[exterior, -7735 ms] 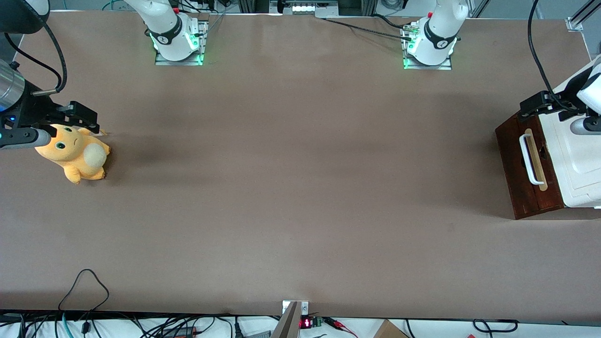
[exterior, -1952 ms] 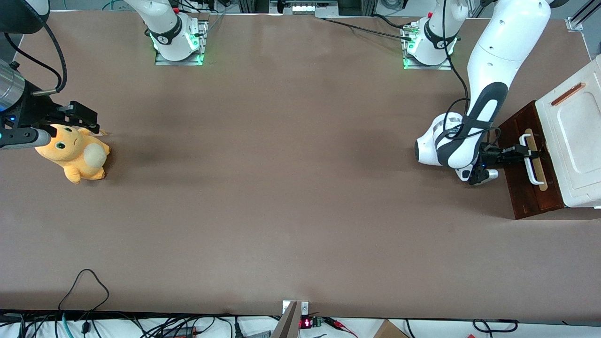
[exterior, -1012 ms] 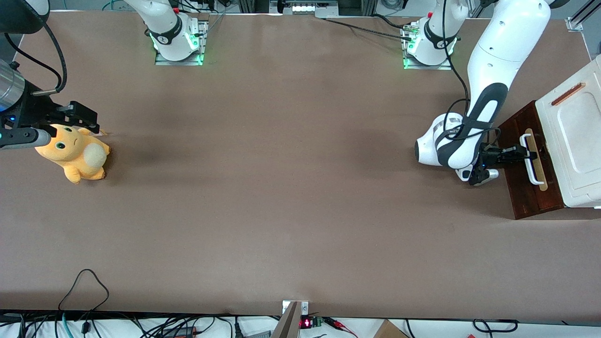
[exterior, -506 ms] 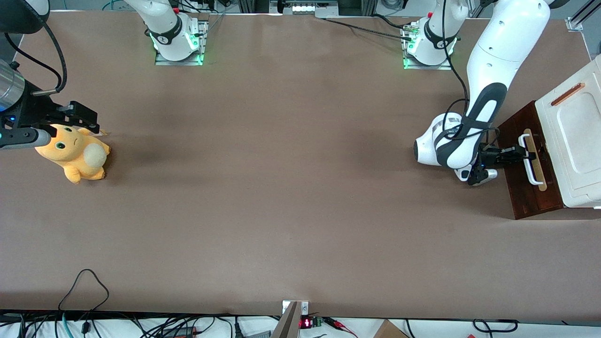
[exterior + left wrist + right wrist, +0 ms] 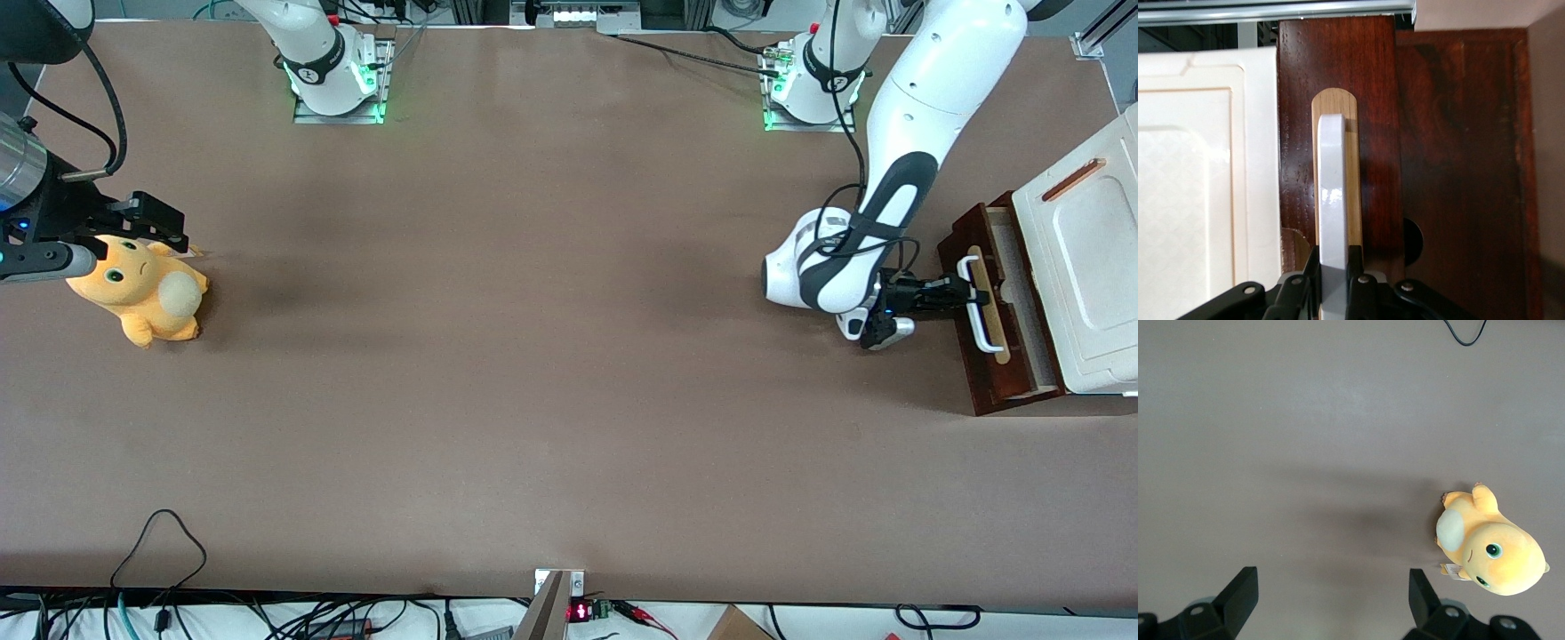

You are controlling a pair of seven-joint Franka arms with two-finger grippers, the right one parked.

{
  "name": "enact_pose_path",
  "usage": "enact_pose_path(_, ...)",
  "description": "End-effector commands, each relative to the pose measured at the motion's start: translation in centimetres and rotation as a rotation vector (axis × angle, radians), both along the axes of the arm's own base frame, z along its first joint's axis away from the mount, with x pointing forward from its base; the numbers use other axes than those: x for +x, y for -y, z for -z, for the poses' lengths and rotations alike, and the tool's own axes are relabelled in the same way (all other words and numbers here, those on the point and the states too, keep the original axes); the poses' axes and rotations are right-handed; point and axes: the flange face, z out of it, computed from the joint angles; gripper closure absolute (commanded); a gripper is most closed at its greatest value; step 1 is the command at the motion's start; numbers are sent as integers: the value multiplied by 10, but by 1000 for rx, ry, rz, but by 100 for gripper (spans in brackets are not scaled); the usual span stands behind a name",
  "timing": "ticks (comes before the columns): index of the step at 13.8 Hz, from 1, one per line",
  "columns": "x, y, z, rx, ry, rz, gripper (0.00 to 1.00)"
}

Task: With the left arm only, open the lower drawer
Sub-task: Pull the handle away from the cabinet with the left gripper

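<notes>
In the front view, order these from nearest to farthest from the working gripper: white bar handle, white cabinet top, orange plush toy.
1. White bar handle: clamped in the gripper.
2. White cabinet top: just above the part-open lower drawer.
3. Orange plush toy: toward the parked arm's end.

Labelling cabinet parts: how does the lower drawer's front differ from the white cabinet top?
The lower drawer front is dark reddish-brown wood; the cabinet top is white. The drawer carries a white bar handle, shut in the gripper; the top has only an orange-brown strip, untouched.
</notes>
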Motion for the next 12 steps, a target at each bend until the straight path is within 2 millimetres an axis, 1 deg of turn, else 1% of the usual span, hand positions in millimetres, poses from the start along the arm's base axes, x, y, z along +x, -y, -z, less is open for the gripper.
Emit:
enact_pose_path(1, 3, 44, -6, -10, 15, 48, 100)
enact_pose_path(4, -1, 57, -6, -18, 11, 53, 100)
enact_pose_path(5, -1, 57, -6, -19, 11, 54, 100)
enact_pose_path(6, -1, 57, -5, -19, 10, 54, 93)
enact_pose_path(7, -1, 57, -4, -18, 8, 53, 70)
enact_pose_path(8, -2, 57, -4, -17, 4, 53, 33)
enact_pose_path(9, -1, 56, -4, -16, 1, 52, 0)
enact_pose_path(11, 1, 56, -6, -19, 0, 49, 0)
enact_pose_path(12, 8, 58, -11, -24, 11, 46, 0)
